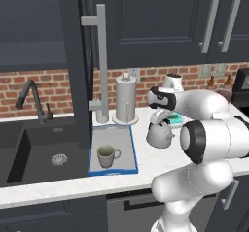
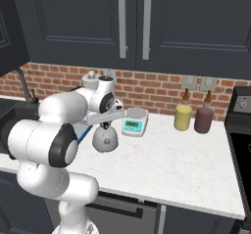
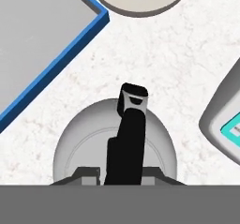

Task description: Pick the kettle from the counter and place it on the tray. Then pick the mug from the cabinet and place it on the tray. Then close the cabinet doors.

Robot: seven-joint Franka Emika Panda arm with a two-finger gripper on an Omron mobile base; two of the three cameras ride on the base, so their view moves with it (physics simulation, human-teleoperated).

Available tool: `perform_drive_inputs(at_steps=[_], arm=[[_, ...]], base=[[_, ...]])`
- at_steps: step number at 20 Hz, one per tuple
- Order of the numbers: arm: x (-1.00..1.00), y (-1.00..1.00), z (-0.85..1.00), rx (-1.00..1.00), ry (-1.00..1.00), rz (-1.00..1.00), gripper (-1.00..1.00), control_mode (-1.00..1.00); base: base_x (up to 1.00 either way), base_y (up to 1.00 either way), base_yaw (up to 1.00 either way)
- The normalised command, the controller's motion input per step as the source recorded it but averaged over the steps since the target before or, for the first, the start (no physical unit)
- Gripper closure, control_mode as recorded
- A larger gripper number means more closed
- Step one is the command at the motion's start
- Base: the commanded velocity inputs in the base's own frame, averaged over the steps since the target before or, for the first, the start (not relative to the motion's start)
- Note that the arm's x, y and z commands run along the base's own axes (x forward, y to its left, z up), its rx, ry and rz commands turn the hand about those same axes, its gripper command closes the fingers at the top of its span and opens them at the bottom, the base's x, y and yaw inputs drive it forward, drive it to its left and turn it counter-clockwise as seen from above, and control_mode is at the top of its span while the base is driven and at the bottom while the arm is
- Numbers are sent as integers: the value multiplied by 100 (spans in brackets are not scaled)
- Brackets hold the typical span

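Here the small squat silver-grey kettle (image 1: 159, 136) stood on the white marbled counter (image 2: 186, 164), just right of the flat grey blue-rimmed tray (image 1: 122, 141), which already bore the grey-beige mug (image 1: 107, 155). The gripper (image 1: 159, 121) sat over the kettle's thin dark arched handle (image 3: 129, 134); whether its 2 fingers were clamped was unclear. The kettle looked rigid, smooth and slippery, and likely light; the handle's top seemed the best hold.

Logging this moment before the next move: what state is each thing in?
Kettle: upright on the counter, right of the tray, not on it.
Tool: down over the kettle's handle; grip cannot be told.
Mug: upright on the tray.
Tray: flat on the counter, beside the sink.
Cabinet door: open, over the tray's left edge.
Scale: display lit.
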Motion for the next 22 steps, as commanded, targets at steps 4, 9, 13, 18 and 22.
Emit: perform_drive_inputs(at_steps=[4,9,13,18,22], arm=[[-30,12,13,0,-6,0,100,-100],[-13,46,15,-1,-4,0,100,-100],[-1,51,14,-3,-1,0,100,-100],[0,54,21,-7,0,0,100,-100],[2,49,12,-8,-1,0,100,-100]], base=[[0,0,0],[0,0,0],[0,0,0],[0,0,0],[0,0,0]])
